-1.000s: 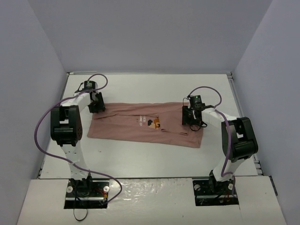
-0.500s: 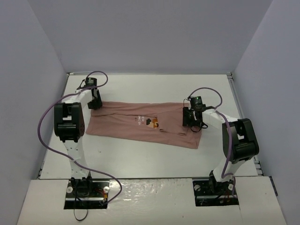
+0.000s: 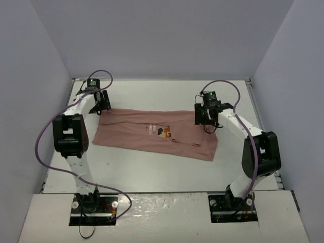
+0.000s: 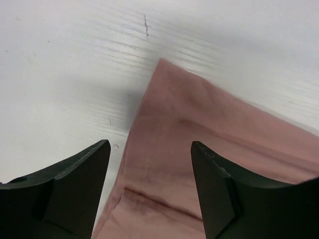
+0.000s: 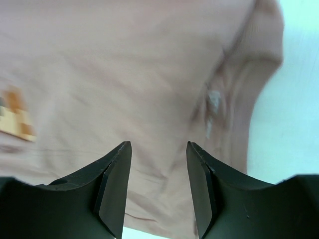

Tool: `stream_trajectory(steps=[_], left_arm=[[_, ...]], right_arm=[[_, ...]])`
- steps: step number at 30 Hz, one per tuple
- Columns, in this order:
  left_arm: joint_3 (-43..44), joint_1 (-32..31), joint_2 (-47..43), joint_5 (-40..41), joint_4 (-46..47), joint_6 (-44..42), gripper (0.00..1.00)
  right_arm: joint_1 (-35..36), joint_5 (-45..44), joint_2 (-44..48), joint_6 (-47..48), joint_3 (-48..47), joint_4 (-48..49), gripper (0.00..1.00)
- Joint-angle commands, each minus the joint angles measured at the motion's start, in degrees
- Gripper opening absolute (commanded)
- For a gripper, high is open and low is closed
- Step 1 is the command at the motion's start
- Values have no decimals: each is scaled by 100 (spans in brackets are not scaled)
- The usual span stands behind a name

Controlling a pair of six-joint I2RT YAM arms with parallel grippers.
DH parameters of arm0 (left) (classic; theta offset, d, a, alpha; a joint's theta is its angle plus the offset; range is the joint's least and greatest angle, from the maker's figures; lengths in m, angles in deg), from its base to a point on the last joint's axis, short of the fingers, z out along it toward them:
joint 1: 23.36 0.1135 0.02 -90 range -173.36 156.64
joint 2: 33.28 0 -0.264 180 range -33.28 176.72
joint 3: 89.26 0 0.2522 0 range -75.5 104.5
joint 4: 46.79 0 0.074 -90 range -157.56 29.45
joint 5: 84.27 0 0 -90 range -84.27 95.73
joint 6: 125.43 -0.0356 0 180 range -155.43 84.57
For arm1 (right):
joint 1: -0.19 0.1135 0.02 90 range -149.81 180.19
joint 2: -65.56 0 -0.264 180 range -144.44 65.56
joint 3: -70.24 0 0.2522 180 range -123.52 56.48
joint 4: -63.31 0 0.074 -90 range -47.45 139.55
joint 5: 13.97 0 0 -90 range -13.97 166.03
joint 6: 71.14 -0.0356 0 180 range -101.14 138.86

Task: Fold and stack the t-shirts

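Note:
A dusty-pink t-shirt lies folded lengthwise into a long band across the white table, its small orange-brown chest graphic facing up. My left gripper is open and empty just above the shirt's far left corner; that pink corner shows between its fingers in the left wrist view. My right gripper is open and empty over the shirt's right end, with the collar and graphic in the right wrist view.
The white table is enclosed by grey-blue walls on three sides. Purple cables loop off both arms. Both arm bases stand at the near edge.

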Motion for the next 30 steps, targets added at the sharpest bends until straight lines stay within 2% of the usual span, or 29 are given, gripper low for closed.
stream_trajectory(steps=[1, 8, 16, 25, 30], left_arm=[[-6, -63, -832, -195, 111, -132, 63], [33, -325, -298, -501, 191, -220, 63], [742, -319, 746, -465, 238, 25, 63], [949, -160, 1078, -54, 132, 325, 63], [966, -175, 783, -112, 186, 298, 63]], right_arm=[[147, -166, 81, -156, -717, -86, 46], [137, -461, -900, -567, -1269, 86, 45], [-203, -413, -1581, -780, -999, 817, 45], [-531, -543, -1060, -506, -185, 794, 45], [-474, -417, -762, -414, -561, 636, 45]])
